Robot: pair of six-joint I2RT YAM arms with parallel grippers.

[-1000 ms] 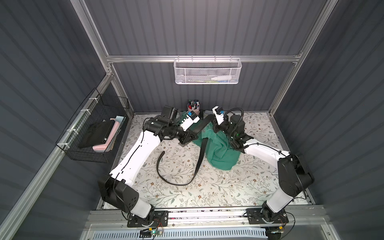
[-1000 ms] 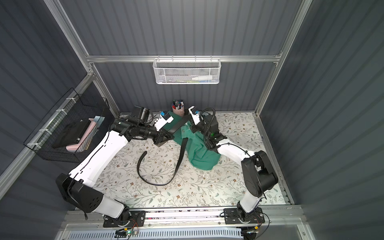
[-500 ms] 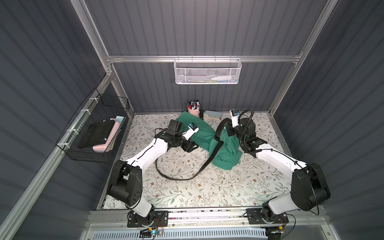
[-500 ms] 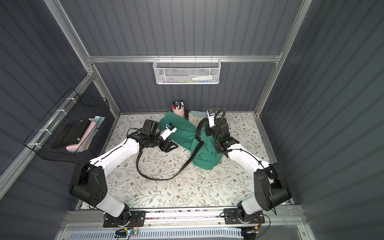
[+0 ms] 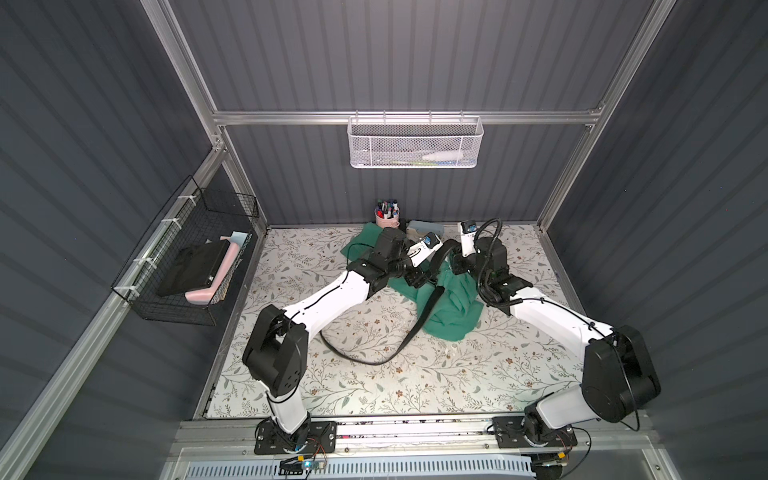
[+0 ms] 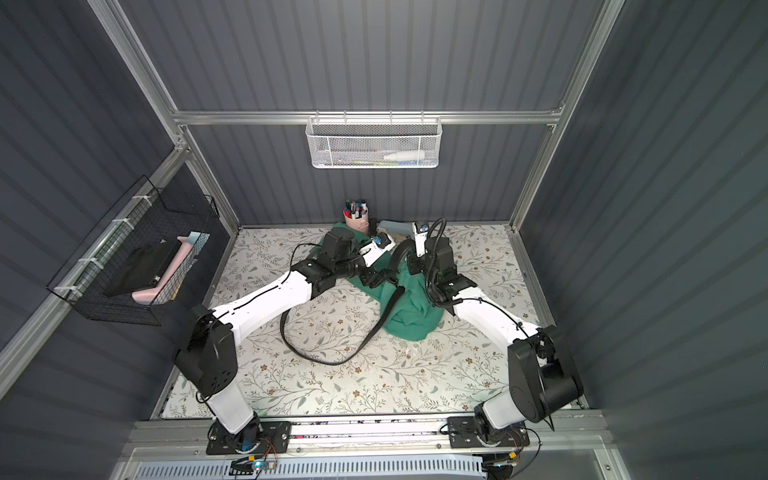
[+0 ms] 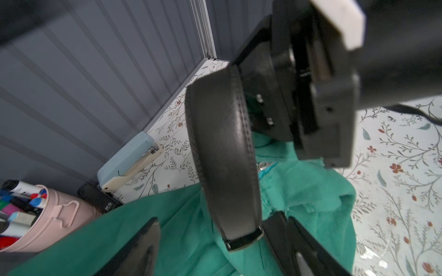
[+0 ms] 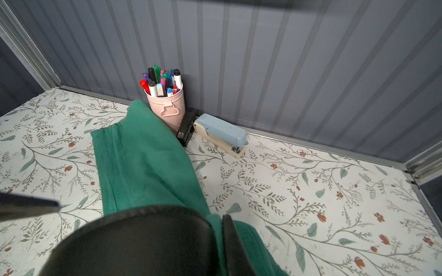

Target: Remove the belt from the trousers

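Clamping the black belt (image 5: 428, 309) in my right gripper (image 5: 456, 266) above the crumpled green trousers (image 5: 455, 309), I hold my left gripper (image 7: 215, 218) spread wide around the hanging strap, whose loose end curves across the floral table (image 5: 415, 386).

1. Two grippers, both mine: left gripper (image 5: 419, 279), right gripper (image 5: 455, 264).
2. One belt (image 5: 417, 328), close by both.
3. One pair of trousers (image 5: 451, 307), beneath both.
4. One pink cup (image 5: 387, 219), beyond my left gripper; its markers (image 8: 162, 81) are too crowded to count.
5. Two staplers beside the cup: blue stapler (image 8: 222, 133), black stapler (image 8: 186, 125).
6. Two baskets, well away from both grippers: white basket (image 5: 413, 145), black basket (image 5: 226, 210).
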